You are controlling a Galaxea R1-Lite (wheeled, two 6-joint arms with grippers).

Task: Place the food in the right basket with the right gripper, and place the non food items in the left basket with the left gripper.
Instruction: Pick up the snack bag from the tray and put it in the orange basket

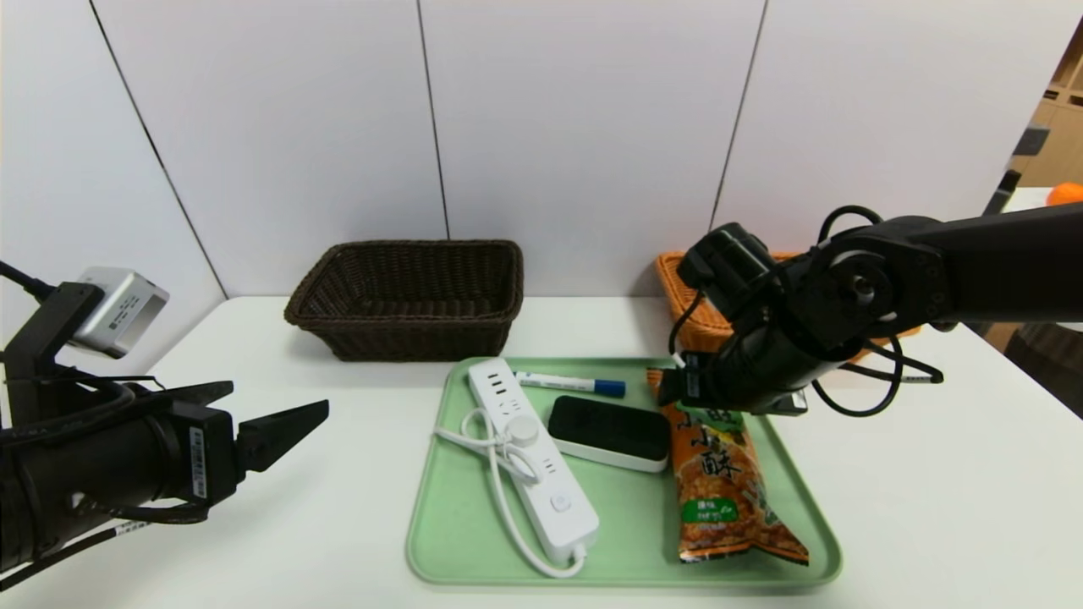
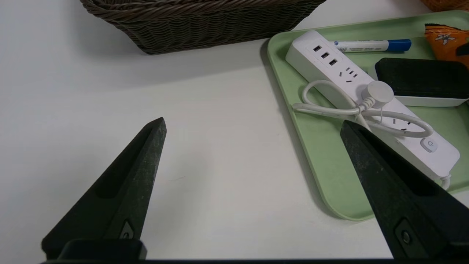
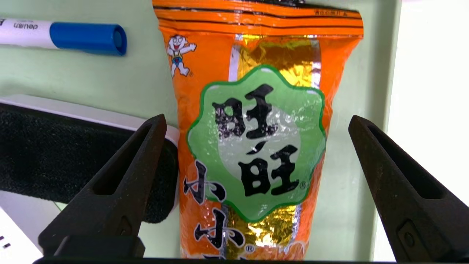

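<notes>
The food, a long orange snack bag [image 1: 728, 482] with a green label, lies at the right of a green tray [image 1: 630, 529]. My right gripper [image 3: 256, 119] hangs open just above the bag's far end [image 3: 256, 146], one finger on each side, touching nothing. A white power strip [image 1: 533, 457], a black-topped eraser [image 1: 609, 431] and a blue-capped marker [image 1: 571, 385] lie left of the bag. My left gripper [image 1: 279, 397] is open and empty over bare table left of the tray. The dark brown left basket [image 1: 406, 296] is empty. The orange-tan right basket [image 1: 681, 288] is mostly hidden behind the right arm.
Both baskets stand against the white back wall, behind the tray. In the left wrist view the tray's rim [image 2: 293, 121] lies just inside one finger, with the power strip [image 2: 366, 99] beyond it. White table [image 1: 931, 474] stretches right of the tray.
</notes>
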